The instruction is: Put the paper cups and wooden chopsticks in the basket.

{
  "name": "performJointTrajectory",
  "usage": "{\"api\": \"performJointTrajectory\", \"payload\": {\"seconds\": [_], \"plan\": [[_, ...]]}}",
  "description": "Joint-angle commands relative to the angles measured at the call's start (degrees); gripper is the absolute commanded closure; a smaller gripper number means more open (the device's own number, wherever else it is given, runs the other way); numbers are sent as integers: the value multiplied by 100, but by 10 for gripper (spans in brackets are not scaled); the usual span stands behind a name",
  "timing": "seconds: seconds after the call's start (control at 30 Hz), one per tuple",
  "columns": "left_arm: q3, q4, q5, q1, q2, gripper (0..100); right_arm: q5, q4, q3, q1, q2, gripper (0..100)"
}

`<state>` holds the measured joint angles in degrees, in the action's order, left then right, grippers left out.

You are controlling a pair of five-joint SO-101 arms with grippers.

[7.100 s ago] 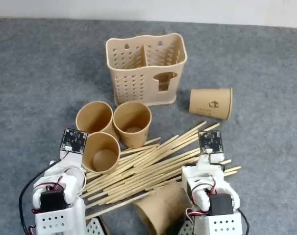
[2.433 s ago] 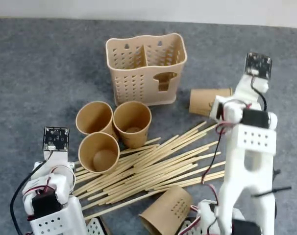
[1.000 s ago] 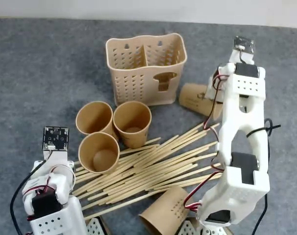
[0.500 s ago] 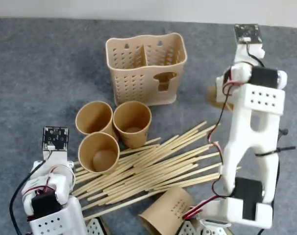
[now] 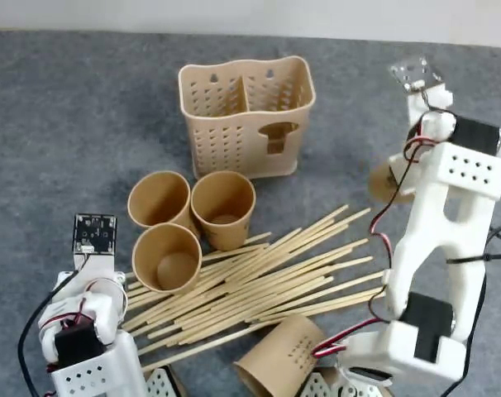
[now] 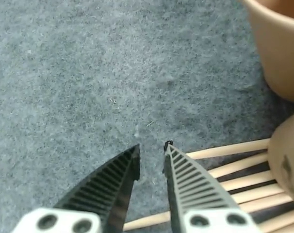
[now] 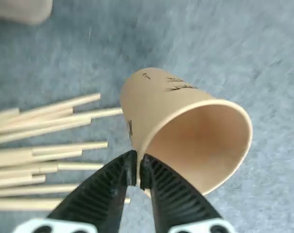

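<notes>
Starting closest to my base, a tipped cup [image 5: 279, 357] lies on its side on the grey table [image 5: 77, 107], right against the nearest stick of the chopsticks [image 5: 259, 277]. They are spread in a loose fan across the middle. My left fingers [image 6: 135, 156] hang low over the table just beside the ends of that pile. They are a little apart, with bare table showing between them. Just past them, three upright cups [image 5: 222, 207] stand bunched together, mouths up, and the nearest one sits against the sticks. Farther out, my right arm stretches over the far tips of the pile. My right fingers [image 7: 133, 167] are pinched tight on the rim of a paper cup [image 7: 178, 111], which tilts with its open mouth toward my wrist. That cup is off to the right of the basket [image 5: 246, 116] and apart from it. The basket stands upright at the far side, split by a wall into two compartments.
</notes>
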<state>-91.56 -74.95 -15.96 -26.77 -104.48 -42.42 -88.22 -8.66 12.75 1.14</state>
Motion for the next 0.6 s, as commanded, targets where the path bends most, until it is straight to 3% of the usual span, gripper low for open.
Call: {"api": "performJointTrajectory", "payload": {"seconds": [0.0,0.23,0.4,0.57], "plan": [[57,97,-9,-40,-84,898,-475,-286,-110,48,-110,993],[57,88,-9,-48,-84,898,-510,-295,-163,48,-681,982],[57,88,-9,-48,-84,898,-484,-347,-163,57,-611,851],[57,88,-18,-57,-84,898,-484,-497,-163,4,-505,837]]}}
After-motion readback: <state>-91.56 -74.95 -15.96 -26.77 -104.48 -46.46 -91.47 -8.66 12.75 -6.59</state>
